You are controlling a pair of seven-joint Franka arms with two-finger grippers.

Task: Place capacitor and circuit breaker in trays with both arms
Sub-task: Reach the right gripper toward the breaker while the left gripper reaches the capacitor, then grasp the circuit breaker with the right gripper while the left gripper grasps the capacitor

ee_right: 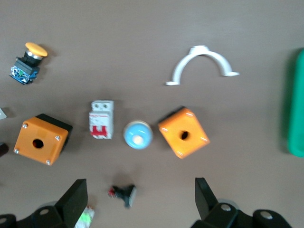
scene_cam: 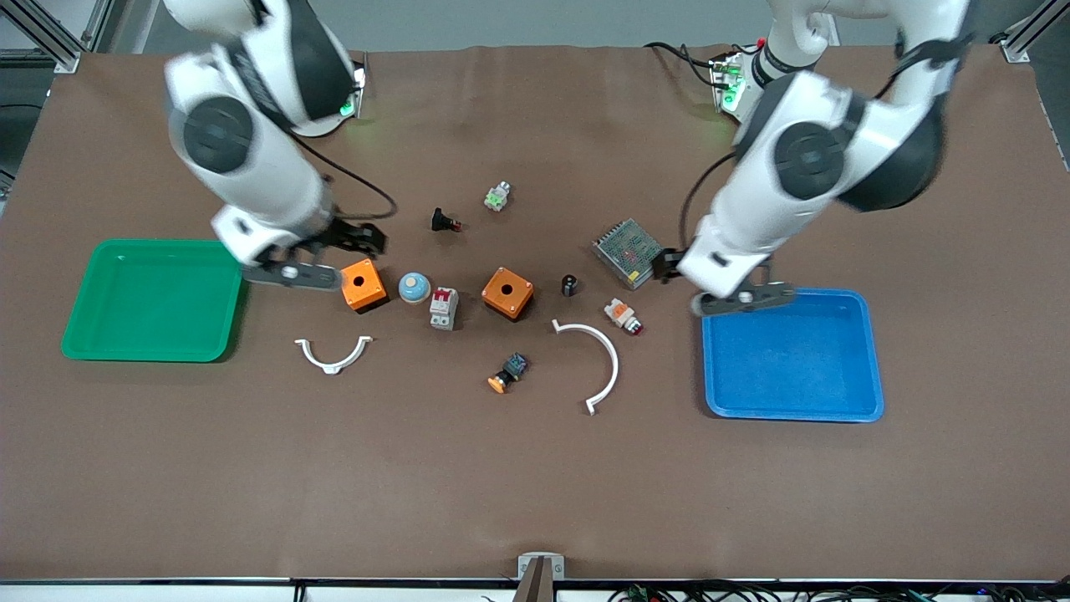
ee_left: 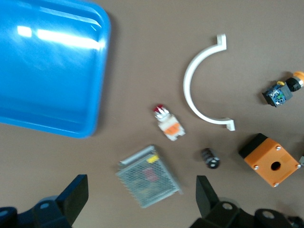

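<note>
The capacitor (scene_cam: 569, 285), a tiny black cylinder with a silvery end, stands between an orange box and the mesh power supply. It also shows in the left wrist view (ee_left: 209, 158). The circuit breaker (scene_cam: 444, 308), white-grey with red levers, lies beside a blue dome and shows in the right wrist view (ee_right: 101, 119). My left gripper (scene_cam: 740, 298) is open and empty in the air over the power supply (ee_left: 148, 175), its own view (ee_left: 141, 197) showing both fingers wide apart. My right gripper (scene_cam: 292, 273) is open and empty in the air near the green tray (scene_cam: 150, 301); it also shows in the right wrist view (ee_right: 137, 199).
A blue tray (scene_cam: 794, 355) lies toward the left arm's end. Two orange boxes (scene_cam: 364, 284) (scene_cam: 507, 293), a blue dome (scene_cam: 414, 287), two white curved clips (scene_cam: 334, 355) (scene_cam: 598, 359), a white-and-orange button (scene_cam: 624, 316), an orange-capped button (scene_cam: 508, 374) and a black push-button (scene_cam: 444, 221) lie mid-table.
</note>
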